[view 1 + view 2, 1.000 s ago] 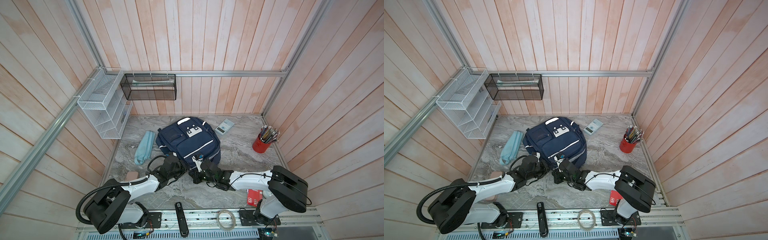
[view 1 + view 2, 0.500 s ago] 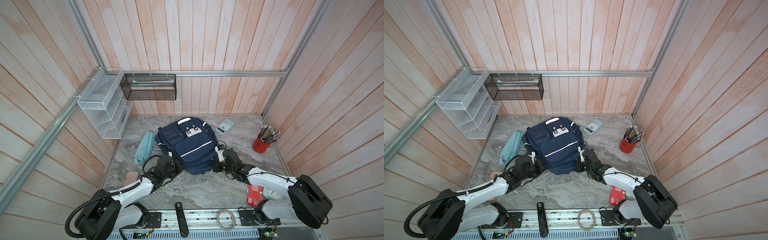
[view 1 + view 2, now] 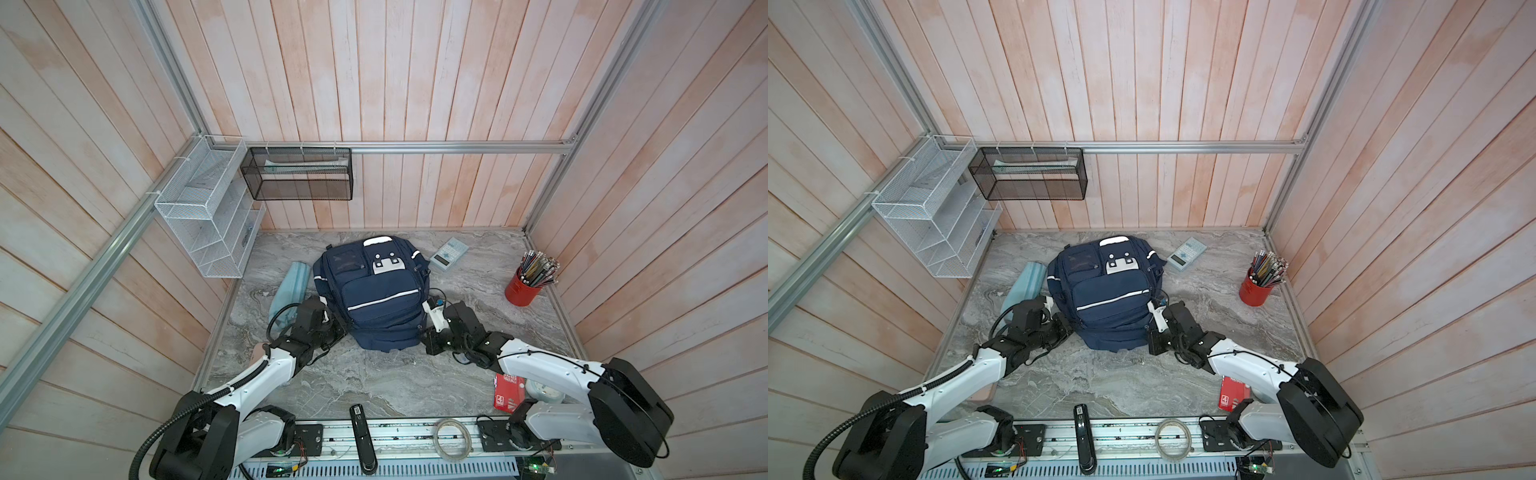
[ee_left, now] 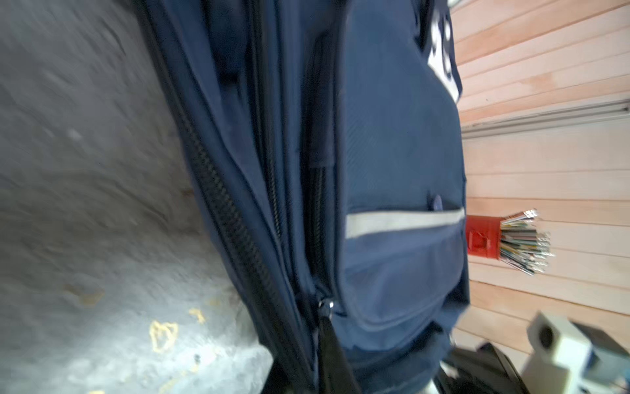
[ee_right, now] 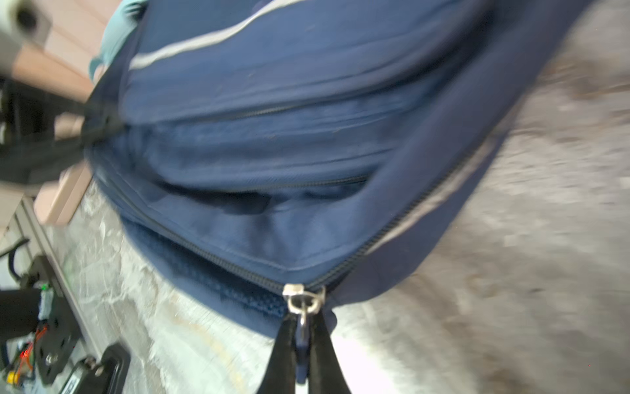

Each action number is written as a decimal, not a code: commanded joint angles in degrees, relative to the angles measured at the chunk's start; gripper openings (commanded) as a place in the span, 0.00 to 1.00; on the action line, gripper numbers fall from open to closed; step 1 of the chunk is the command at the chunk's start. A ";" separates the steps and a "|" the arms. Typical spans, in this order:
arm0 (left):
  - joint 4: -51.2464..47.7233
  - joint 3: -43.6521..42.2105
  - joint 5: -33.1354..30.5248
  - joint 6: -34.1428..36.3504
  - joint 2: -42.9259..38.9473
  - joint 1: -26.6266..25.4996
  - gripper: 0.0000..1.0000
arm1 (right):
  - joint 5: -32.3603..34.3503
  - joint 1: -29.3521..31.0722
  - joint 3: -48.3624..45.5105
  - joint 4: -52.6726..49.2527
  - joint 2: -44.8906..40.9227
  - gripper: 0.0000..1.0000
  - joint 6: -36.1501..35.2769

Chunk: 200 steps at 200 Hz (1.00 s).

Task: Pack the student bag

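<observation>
Only a white "4" can be read: it stands on the red box (image 3: 504, 395), nearer the robot than the right jaws and off to their right.

Backpack (image 3: 376, 291) on table (image 3: 374, 386), between both grippers. Left gripper (image 3: 337, 330) jaws at its left edge, pouch (image 3: 291, 291) near, left and beyond them. Zip pull (image 5: 302, 303) sits between right gripper (image 5: 302, 324) jaws. Calculator (image 3: 448, 253) beyond those, pencil cup (image 3: 524, 286) well to their right.

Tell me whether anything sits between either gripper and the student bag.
Nothing visible does. The right gripper is shut on a zipper pull of the student bag. The left gripper sits against the bag's opposite side, but its jaws are not clear to see.
</observation>
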 commanded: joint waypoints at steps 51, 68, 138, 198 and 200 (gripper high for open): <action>-16.95 10.15 -16.19 8.44 -6.67 -0.57 0.44 | 0.87 10.37 12.69 8.96 15.94 0.00 9.84; -19.86 7.37 -13.52 6.67 -13.58 -0.49 0.54 | 1.06 10.89 16.62 8.75 19.56 0.00 9.23; 10.45 -10.08 -0.93 -13.15 -9.68 -10.91 0.65 | -0.99 14.90 18.66 12.67 23.75 0.00 6.28; 12.50 -6.91 -11.09 -15.17 -7.48 -16.41 0.61 | 2.16 17.05 19.12 11.05 24.66 0.00 5.31; 11.80 -6.86 -11.64 -15.16 -8.00 -16.64 0.61 | 2.14 17.02 19.04 11.08 24.74 0.00 5.33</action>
